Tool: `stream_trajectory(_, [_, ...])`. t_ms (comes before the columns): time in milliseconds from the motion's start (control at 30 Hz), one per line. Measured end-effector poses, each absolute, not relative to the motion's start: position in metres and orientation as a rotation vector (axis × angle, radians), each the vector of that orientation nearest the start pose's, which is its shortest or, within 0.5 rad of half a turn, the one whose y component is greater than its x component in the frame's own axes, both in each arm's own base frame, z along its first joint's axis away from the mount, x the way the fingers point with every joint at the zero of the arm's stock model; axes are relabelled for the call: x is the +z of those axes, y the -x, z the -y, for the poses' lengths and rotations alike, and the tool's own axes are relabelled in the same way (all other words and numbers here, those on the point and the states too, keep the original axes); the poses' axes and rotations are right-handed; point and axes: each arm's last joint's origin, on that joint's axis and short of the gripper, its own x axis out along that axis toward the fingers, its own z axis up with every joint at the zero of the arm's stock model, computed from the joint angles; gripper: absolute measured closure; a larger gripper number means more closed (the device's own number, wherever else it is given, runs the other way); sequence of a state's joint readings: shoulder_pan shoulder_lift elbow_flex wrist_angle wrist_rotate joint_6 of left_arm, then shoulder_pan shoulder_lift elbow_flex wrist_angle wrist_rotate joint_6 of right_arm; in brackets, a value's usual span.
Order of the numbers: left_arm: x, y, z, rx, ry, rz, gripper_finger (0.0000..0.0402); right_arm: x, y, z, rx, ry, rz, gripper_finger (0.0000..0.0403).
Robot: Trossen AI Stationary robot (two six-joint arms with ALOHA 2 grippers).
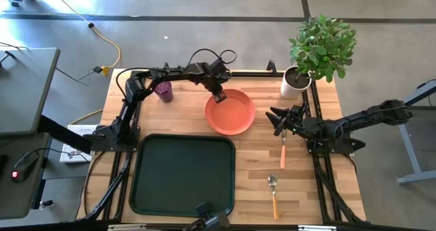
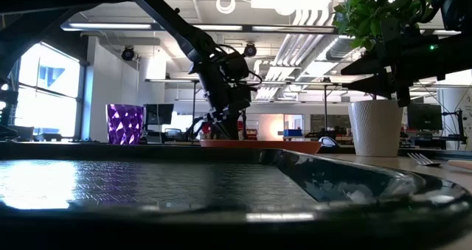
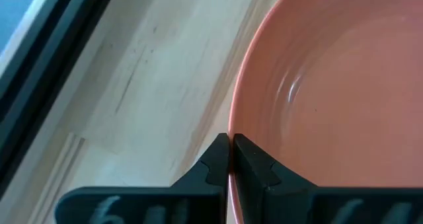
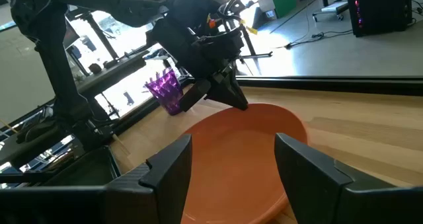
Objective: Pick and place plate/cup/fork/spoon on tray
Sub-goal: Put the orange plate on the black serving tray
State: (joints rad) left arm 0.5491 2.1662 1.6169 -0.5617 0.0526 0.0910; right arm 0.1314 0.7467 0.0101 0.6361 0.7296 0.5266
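The orange-red plate (image 1: pixel 231 114) lies on the wooden table beyond the dark green tray (image 1: pixel 182 175). My left gripper (image 1: pixel 218 96) is shut on the plate's far-left rim; it also shows in the low view (image 2: pixel 225 125). My right gripper (image 1: pixel 278 118) is open and empty just to the right of the plate, its fingers pointing at the plate (image 4: pixel 244 151). The purple cup (image 1: pixel 164 91) stands at the far left. The fork (image 1: pixel 283 149) and the spoon (image 1: pixel 273 193) lie flat to the right of the tray. My left gripper pinches the plate's raised rim (image 3: pixel 232 128) at its far-left side, one finger inside the rim and one outside. The fingers come from above, slanting down from the table's far left. In the low view the plate (image 2: pixel 258 142) sits low and level at table height.
A white pot (image 1: pixel 294 83) with a green plant stands at the far right, close behind my right gripper. A black camera mount (image 1: pixel 204 210) sits at the tray's near edge. Hardly any wood lies between the plate and the tray.
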Motion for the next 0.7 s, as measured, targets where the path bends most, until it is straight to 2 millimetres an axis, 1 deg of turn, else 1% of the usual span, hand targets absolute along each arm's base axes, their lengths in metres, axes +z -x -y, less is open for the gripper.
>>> stream_trajectory(133, [0.167,-0.387,-0.235,0.404,0.241,-1.069,0.0399,0.154,-0.138,0.001,-0.607,-0.468,0.067,0.0197])
stream_trajectory(267, [0.188,-0.387,-0.232,0.417,0.224,-1.012,0.04,0.154,-0.138,0.001,-0.607,-0.467,0.066,0.0197])
stream_trajectory(367, [0.213,-0.384,-0.23,0.446,0.226,-0.933,0.04,0.153,-0.138,0.001,-0.607,-0.461,0.059,0.0197])
stream_trajectory(433, [0.234,-0.381,-0.226,0.451,0.213,-0.88,0.04,0.153,-0.138,0.001,-0.608,-0.46,0.059,0.0197])
stream_trajectory(500, [0.256,-0.373,-0.22,0.458,0.201,-0.852,0.04,0.153,-0.138,0.001,-0.608,-0.464,0.061,0.0197])
stream_trajectory(600, [0.288,-0.356,-0.202,0.449,0.161,-0.842,0.04,0.153,-0.138,0.001,-0.603,-0.469,0.06,0.0197])
stream_trajectory(700, [0.307,-0.338,-0.172,0.399,0.121,-0.86,0.0401,0.153,-0.138,0.001,-0.604,-0.479,0.061,0.0197])
